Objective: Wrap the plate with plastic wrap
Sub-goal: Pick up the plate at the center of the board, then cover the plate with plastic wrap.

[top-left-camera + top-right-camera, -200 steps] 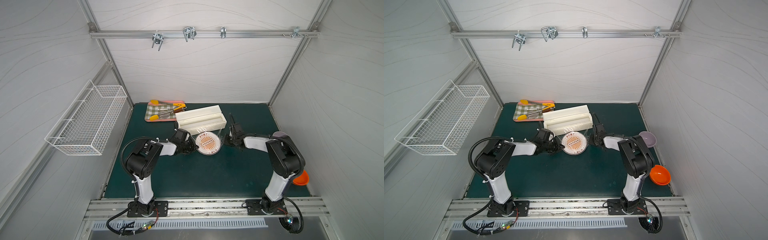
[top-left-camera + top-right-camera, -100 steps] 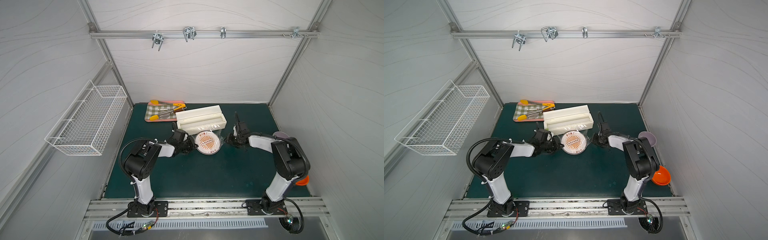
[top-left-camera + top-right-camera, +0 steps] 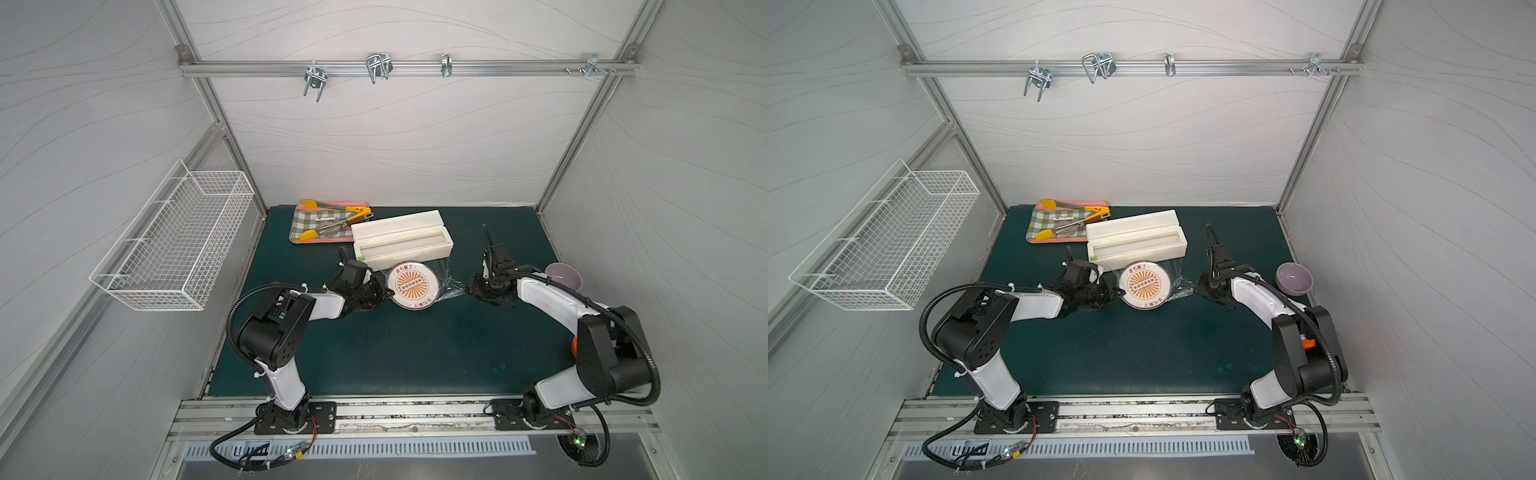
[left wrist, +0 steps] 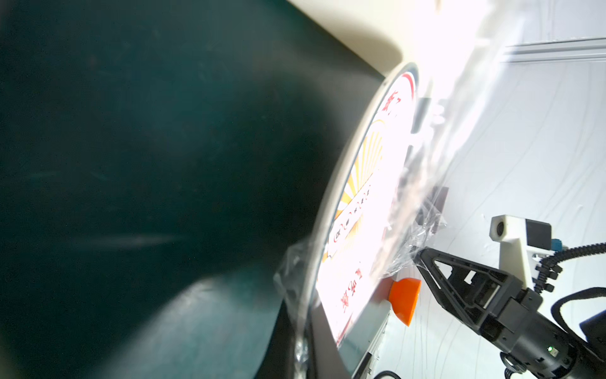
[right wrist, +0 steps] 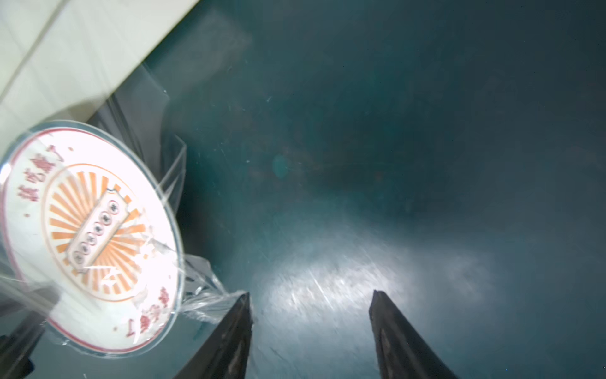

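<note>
Left fingers (image 3: 385, 291) closed at plate (image 3: 413, 284) rim, hold unclear. Right fingers (image 3: 471, 287) parted, empty; plastic wrap (image 5: 203, 295) clings to one tip.

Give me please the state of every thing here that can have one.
plate, face up, covered by wrap.
wrap, drawn over plate, bunched beside it, clinging to one fingertip of right gripper.
box, lid open.
left gripper, shut, seemingly on plate's rim.
right gripper, open, gripping nothing.
purple bowl, upright, empty.
tongs, lying on tray.
</note>
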`<state>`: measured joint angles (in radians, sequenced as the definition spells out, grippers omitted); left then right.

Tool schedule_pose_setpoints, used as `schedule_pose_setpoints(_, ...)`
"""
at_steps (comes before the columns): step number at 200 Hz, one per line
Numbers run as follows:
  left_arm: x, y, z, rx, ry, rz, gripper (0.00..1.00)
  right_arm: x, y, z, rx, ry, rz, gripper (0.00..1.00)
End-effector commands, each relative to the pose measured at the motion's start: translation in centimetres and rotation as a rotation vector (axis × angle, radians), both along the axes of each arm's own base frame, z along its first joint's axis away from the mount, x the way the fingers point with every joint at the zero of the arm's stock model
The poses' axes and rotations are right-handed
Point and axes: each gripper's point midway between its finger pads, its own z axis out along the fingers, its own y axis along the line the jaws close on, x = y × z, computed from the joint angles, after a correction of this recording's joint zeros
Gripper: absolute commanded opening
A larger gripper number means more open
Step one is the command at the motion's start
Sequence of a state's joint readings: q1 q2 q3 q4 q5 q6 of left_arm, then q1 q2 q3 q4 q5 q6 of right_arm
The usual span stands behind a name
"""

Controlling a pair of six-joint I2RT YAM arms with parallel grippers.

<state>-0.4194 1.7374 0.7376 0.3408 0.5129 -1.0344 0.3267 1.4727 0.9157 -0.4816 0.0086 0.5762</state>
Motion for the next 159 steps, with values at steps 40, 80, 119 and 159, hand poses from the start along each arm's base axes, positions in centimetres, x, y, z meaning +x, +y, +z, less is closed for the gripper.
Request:
schedule_pose_setpoints(40,0.5,-0.8,4.8,-0.084,-0.101,-0.026,0.00,-1.2,-3.2,4.7,-0.091,-0.063,-0.023,0.64)
schedule_pose_setpoints(80,0.4,-0.9,5.8,-0.085,-0.119,-0.037,0.00,-1.4,-3.1,8.4,-0.078,-0.152,0.012,0.64)
schedule_pose_setpoints(119,0.1,-1.0,7.1,-0.091,-0.134,-0.045,0.00,-2.1,8.0,10.1,0.231,-0.125,0.228,0.51)
schedule_pose_setpoints(159,-0.2,-1.0,8.2,-0.112,-0.145,-0.043,0.00,-0.8,11.2,7.9,0.353,-0.052,0.187,0.41)
